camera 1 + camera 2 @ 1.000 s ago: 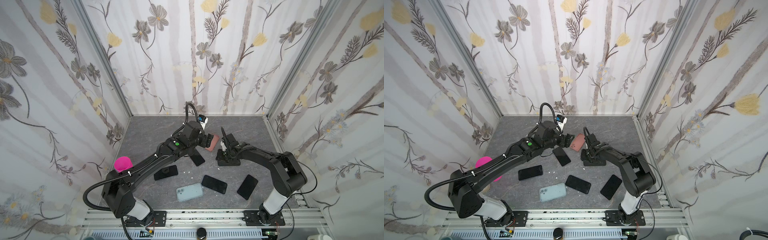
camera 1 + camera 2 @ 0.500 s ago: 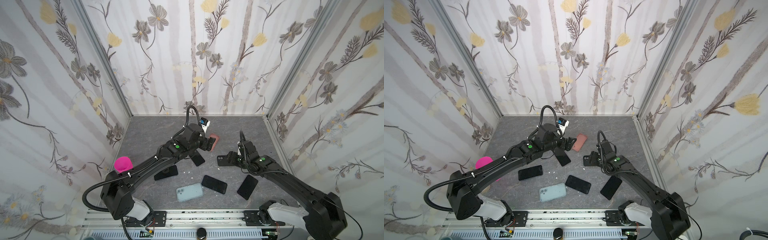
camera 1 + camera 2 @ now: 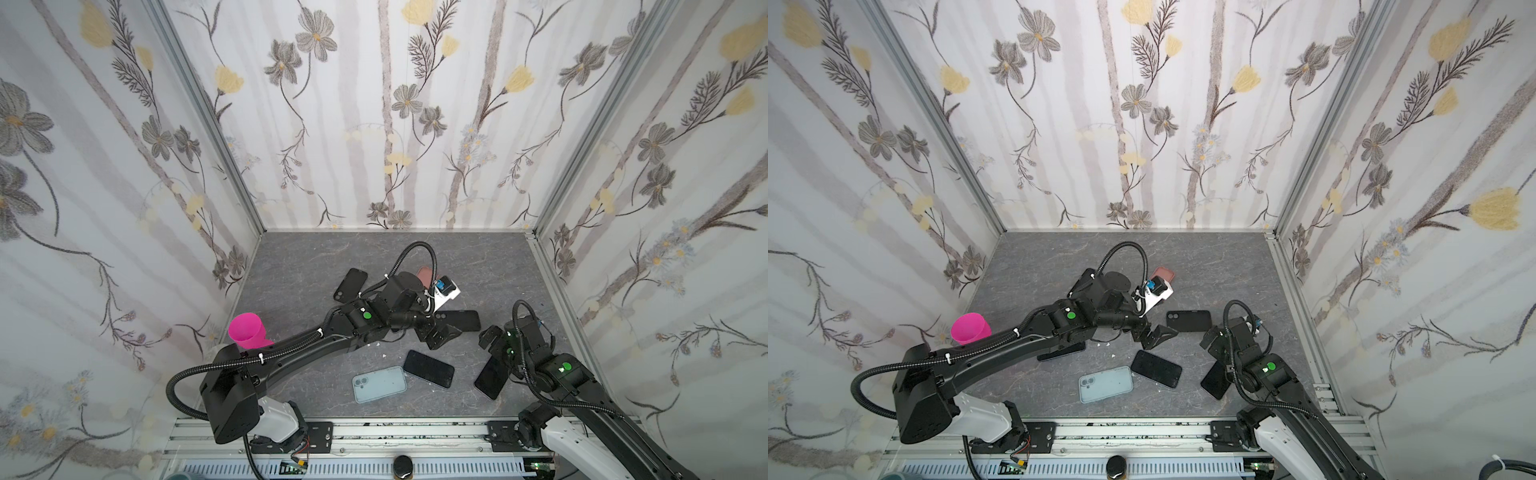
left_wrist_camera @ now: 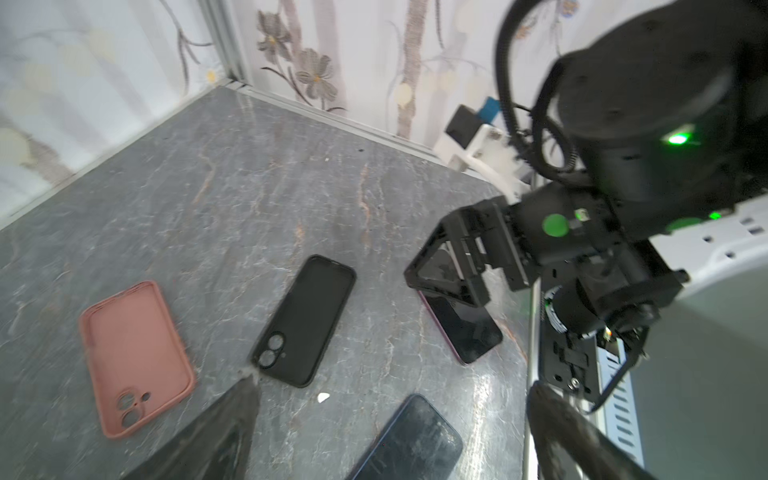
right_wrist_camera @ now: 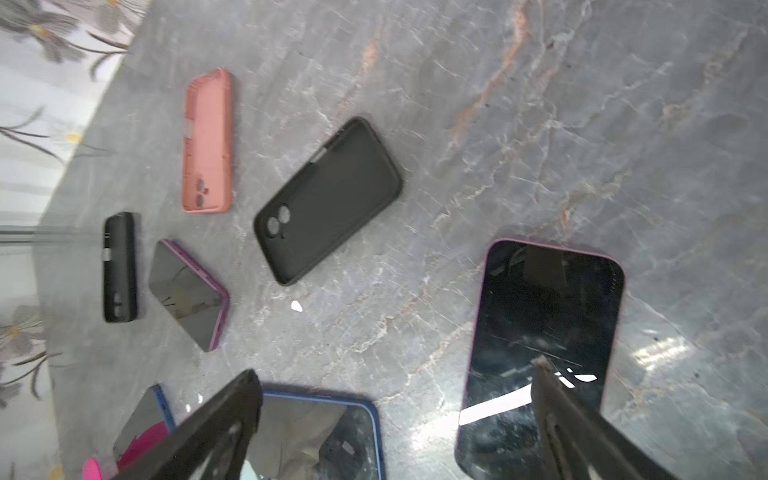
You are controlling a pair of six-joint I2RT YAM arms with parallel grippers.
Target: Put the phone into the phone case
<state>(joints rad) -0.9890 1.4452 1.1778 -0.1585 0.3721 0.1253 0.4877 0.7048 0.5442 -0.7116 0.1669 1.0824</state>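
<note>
An empty black phone case (image 3: 457, 320) (image 4: 305, 320) (image 5: 328, 199) lies flat mid-table, and an empty salmon case (image 4: 135, 357) (image 5: 208, 141) lies behind it. My left gripper (image 3: 440, 332) (image 4: 392, 382) is open and empty just in front of the black case. My right gripper (image 3: 490, 336) (image 5: 397, 368) is open and empty, hovering above a pink-edged phone (image 3: 492, 376) (image 5: 544, 349) at the front right. A blue-edged phone (image 3: 428, 368) (image 5: 316, 436) lies screen up between the grippers.
A second black case (image 3: 351, 284) lies at the back left, and a purple-edged phone (image 5: 187, 295) lies beside it. A light blue phone (image 3: 379, 384) lies near the front rail, a magenta cup (image 3: 245, 330) stands at the left wall, and a dark phone (image 3: 1059, 353) shows under the left arm.
The left gripper left the salmon case, the right gripper left the black case, and both opened. The right arm pulled back to the front right. The left gripper swung forward, and the black case now lies flat on the table.
</note>
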